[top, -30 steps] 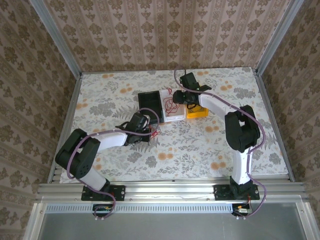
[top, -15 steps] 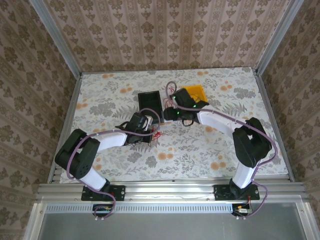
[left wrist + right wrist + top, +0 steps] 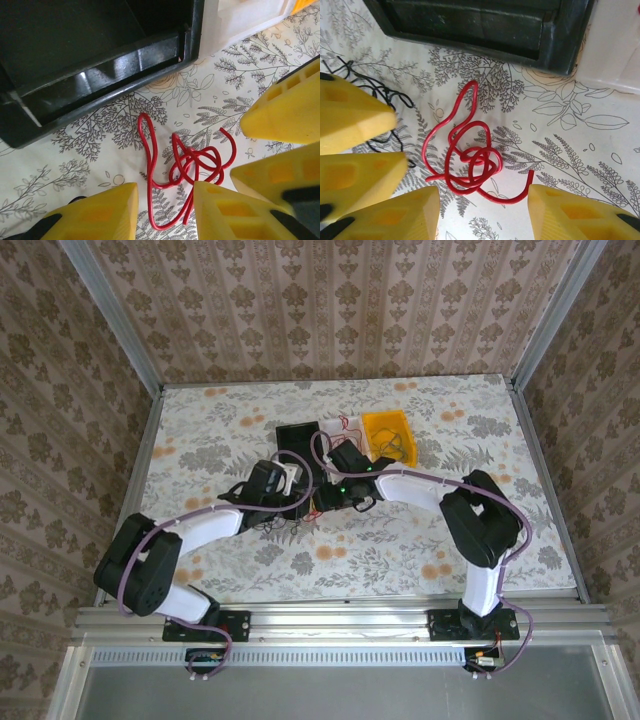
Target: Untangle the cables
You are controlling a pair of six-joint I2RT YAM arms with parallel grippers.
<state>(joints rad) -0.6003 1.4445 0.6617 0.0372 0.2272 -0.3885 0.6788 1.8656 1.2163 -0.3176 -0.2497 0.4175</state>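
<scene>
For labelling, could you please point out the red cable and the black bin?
red cable (image 3: 475,160): right wrist view, its knotted middle.
black bin (image 3: 100,75): left wrist view, its glossy outer wall.

The table (image 3: 523,490) has a pale top printed with grey leaves and orange flowers. A black bin (image 3: 297,438) sits just above the centre of the top view, with a yellow bin (image 3: 388,433) to its right. In the left wrist view a white bin (image 3: 240,20) stands just beside the black one. A red cable (image 3: 470,157) lies in a loose knot below the black bin, and a thin dark cable (image 3: 385,100) lies at its left.
</scene>
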